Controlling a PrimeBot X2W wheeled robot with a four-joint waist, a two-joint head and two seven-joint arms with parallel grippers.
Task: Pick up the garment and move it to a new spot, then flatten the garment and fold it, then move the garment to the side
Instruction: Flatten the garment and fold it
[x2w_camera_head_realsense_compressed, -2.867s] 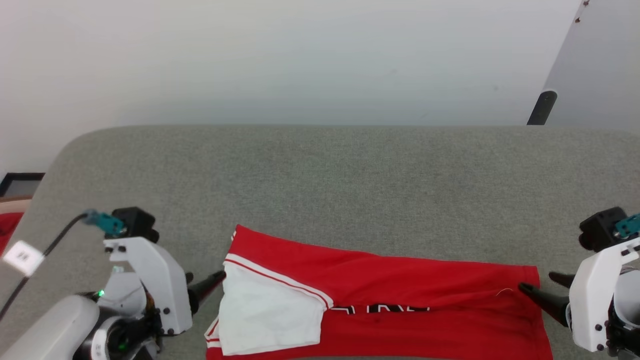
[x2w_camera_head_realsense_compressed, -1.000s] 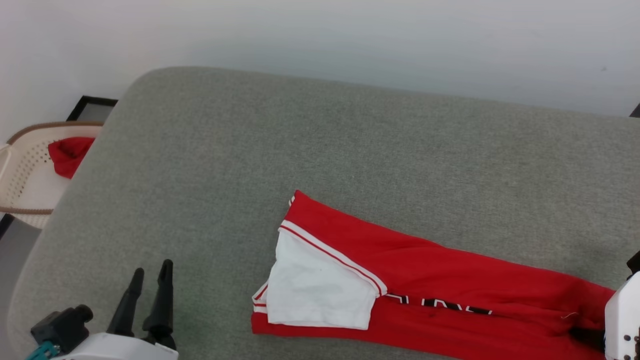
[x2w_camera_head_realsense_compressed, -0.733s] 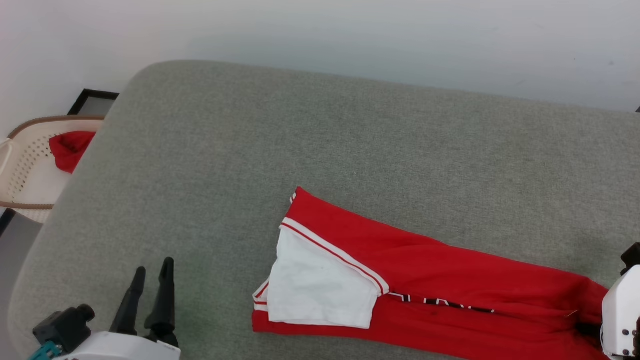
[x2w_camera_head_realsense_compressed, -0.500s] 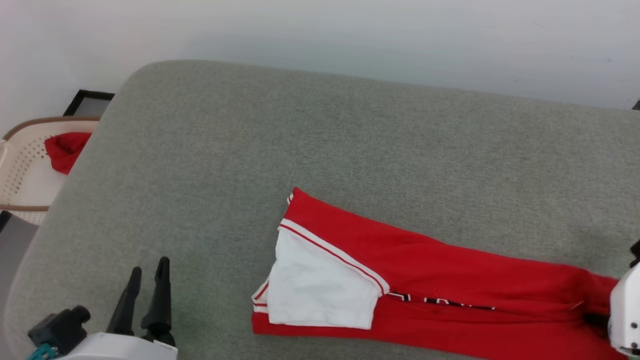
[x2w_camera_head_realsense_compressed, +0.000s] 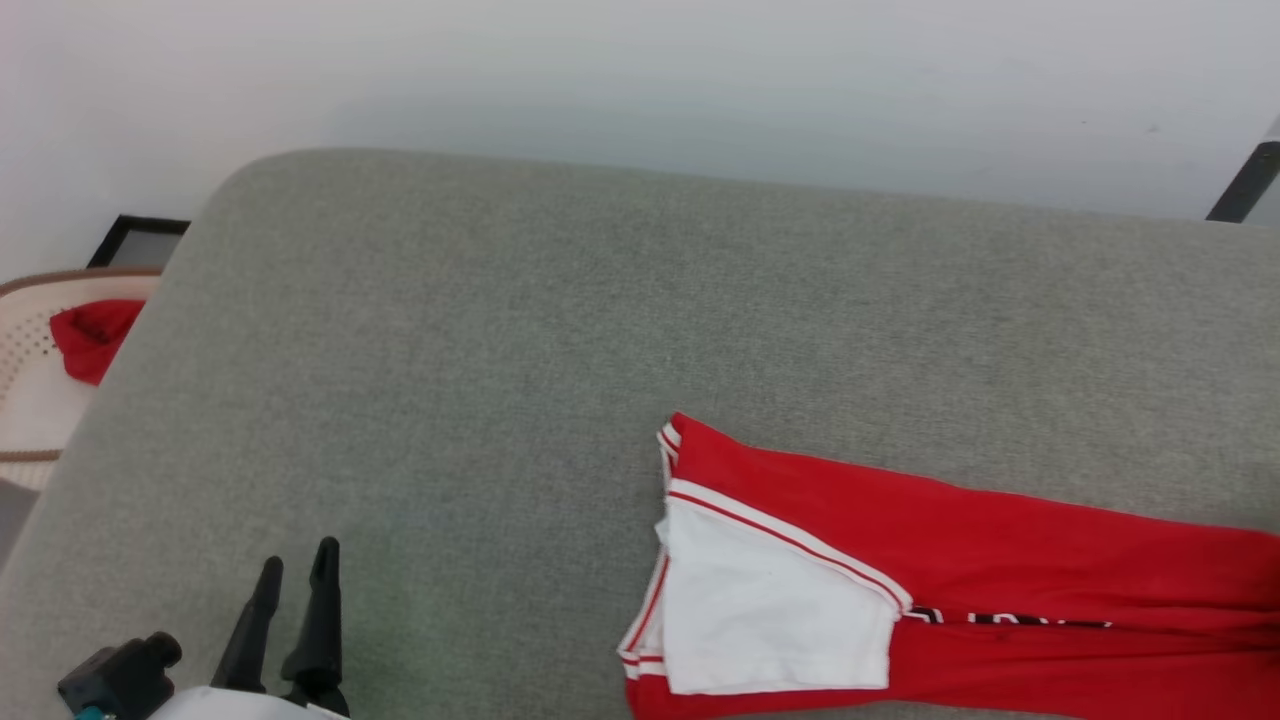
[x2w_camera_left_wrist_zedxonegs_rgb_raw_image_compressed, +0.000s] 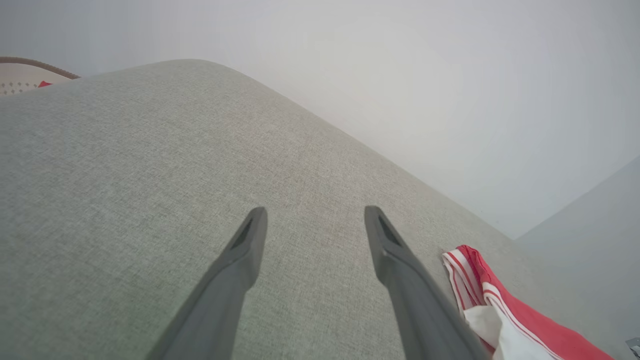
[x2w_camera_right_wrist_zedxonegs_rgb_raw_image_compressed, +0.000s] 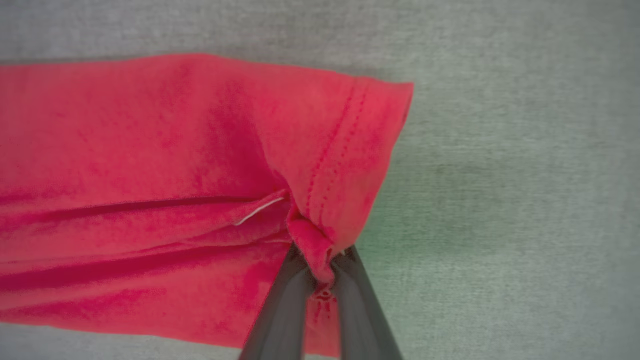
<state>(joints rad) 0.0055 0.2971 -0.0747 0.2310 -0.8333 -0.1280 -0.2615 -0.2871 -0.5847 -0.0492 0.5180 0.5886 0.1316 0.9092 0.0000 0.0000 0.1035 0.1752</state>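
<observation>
Folded into a long band, the garment (x2w_camera_head_realsense_compressed: 1000, 560) lies on the lower right part of the grey cloth-covered table (x2w_camera_head_realsense_compressed: 500, 350). Its long axis runs left to right and dips slightly toward the right, with the sleeve end pointing left and the hem end right. At the lower left, well apart from the garment, the left gripper (x2w_camera_head_realsense_compressed: 300, 555) has its fingers spread wide over bare table, gripping nothing. The head view cuts off the band's right end and lower edge. The black, white-outlined lettering (x2w_camera_head_realsense_compressed: 1010, 618) shows only as a sliver in the fold and cannot be read. The cloth is red, and a white sleeve (x2w_camera_head_realsense_compressed: 770, 610) edged in red-and-white stripes lies on top. In the blurred right wrist view, the right gripper (x2w_camera_right_wrist_zedxonegs_rgb_raw_image_compressed: 322, 260) is closed narrow, pinching the stitched hem corner.
</observation>
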